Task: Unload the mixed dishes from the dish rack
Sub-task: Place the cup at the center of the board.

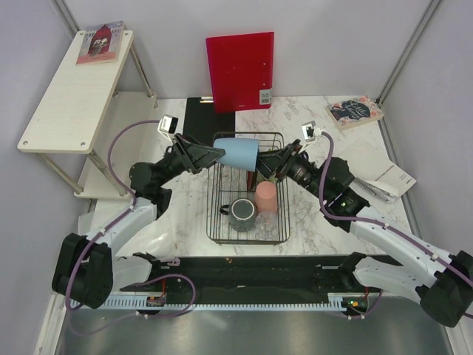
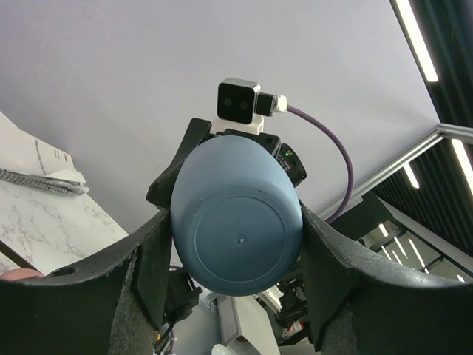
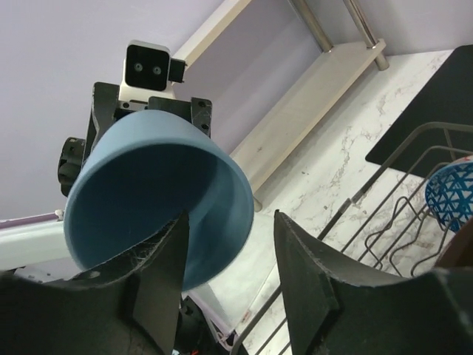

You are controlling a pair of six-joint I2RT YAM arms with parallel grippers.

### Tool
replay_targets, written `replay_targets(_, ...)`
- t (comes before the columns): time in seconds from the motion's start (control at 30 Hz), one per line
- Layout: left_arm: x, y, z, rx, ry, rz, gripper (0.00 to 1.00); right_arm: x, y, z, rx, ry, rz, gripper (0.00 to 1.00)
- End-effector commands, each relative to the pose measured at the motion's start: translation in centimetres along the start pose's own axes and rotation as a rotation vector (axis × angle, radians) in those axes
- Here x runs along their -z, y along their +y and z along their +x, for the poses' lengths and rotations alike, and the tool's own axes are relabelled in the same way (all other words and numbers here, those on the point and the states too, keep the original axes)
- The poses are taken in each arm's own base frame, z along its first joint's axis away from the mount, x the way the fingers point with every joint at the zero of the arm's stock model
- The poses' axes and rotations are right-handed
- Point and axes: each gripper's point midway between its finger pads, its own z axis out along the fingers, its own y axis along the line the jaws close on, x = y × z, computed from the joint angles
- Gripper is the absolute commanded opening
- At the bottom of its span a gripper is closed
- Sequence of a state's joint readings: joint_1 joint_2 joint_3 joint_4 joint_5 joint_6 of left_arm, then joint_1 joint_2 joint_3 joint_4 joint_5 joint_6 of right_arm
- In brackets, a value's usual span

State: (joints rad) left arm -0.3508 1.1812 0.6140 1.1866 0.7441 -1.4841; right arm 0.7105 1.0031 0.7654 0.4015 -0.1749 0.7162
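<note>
A light blue cup [image 1: 238, 154] hangs on its side above the far end of the black wire dish rack [image 1: 211, 200]. My left gripper [image 1: 218, 154] is shut on its base [image 2: 236, 229], with both fingers pressed against its sides. My right gripper [image 1: 260, 168] is open at the cup's mouth [image 3: 148, 192]. One of its fingers [image 3: 159, 274] reaches inside the rim, and the other stands outside, clear of it. In the rack stand a pink cup [image 1: 266, 197] and a dark grey mug [image 1: 242, 214]. A blue patterned bowl [image 3: 452, 194] shows in the rack in the right wrist view.
A red folder [image 1: 240, 70] leans on the back wall behind a flat black mat [image 1: 198, 118]. A wooden shelf unit [image 1: 74, 89] stands at the left. A book [image 1: 355, 111] and papers [image 1: 388, 177] lie at the right.
</note>
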Motion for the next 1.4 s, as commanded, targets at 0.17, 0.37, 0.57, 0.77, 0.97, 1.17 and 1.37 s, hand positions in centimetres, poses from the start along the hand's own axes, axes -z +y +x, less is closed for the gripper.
replay_targets(0.17,0.1,-1.0,0.7,-0.033,0.033,0.034,0.02,-1.1,2.4,-3.4,0.007,-0.114,-0.084,0.19)
replay_targets(0.37,0.4,1.2,0.4,-0.104,0.011,-0.101,0.99,0.8,0.8,-5.5,0.098,-0.152,0.085,0.0)
replay_targets(0.57,1.8,5.7,-1.6,-0.086,-0.094,-0.402,0.99,3.5,-1.6,-10.0,0.21,-0.217,0.371,0.0)
replay_targets(0.77,5.4,10.0,-2.2,-0.032,-0.175,-0.679,0.99,6.1,-7.6,-14.0,0.256,-0.212,0.784,0.0)
replay_targets(0.97,8.2,11.5,-1.0,-0.021,-0.134,-0.873,0.99,8.6,-19.1,-16.7,0.139,-0.198,1.176,0.0)
replay_targets(1.17,10.2,11.3,-0.7,-0.058,-0.139,-0.96,0.99,7.4,-26.3,-18.3,-0.004,-0.106,1.369,0.0)
replay_targets(1.37,11.5,11.9,0.5,-0.046,-0.112,-1.005,0.99,5.4,-34.4,-14.4,-0.129,0.126,1.404,0.0)
